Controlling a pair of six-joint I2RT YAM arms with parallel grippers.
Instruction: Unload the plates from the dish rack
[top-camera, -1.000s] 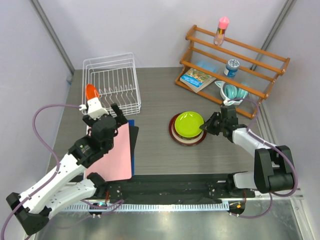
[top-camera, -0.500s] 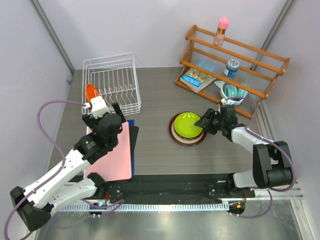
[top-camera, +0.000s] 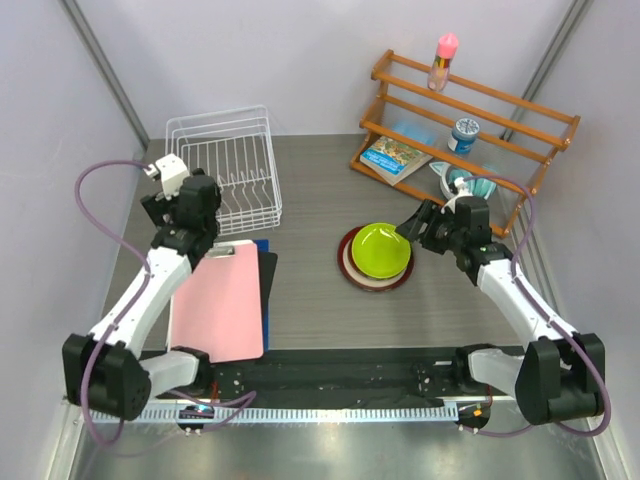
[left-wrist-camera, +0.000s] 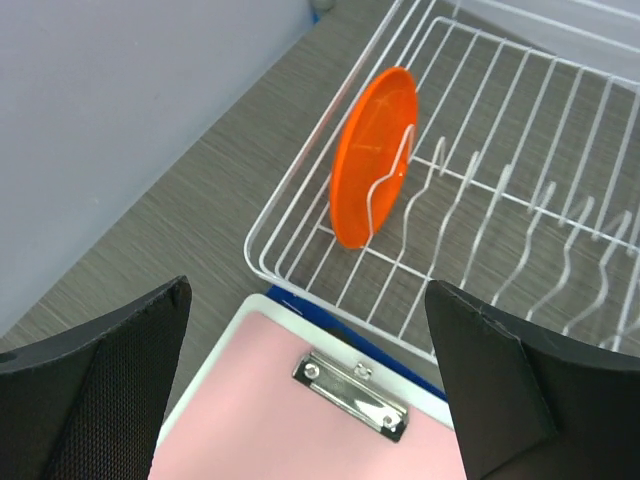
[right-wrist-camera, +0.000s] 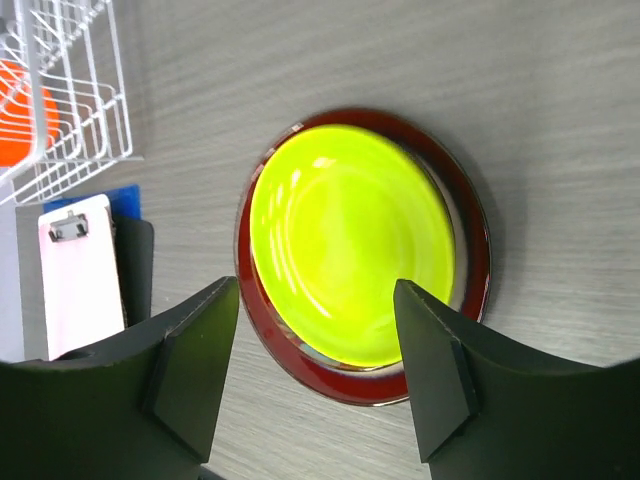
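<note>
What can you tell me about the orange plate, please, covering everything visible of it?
The orange plate is small, round and plain, glossy like plastic, with a shallow rim. It stands on edge, nearly upright, between white wire prongs at the left end of the dish rack, the only plate there. Only the wires touch it; the open left gripper is apart from it.

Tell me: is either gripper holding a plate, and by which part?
Nothing is held. The left gripper is open near the orange plate in the rack; the right gripper is open over the green plate.
</note>
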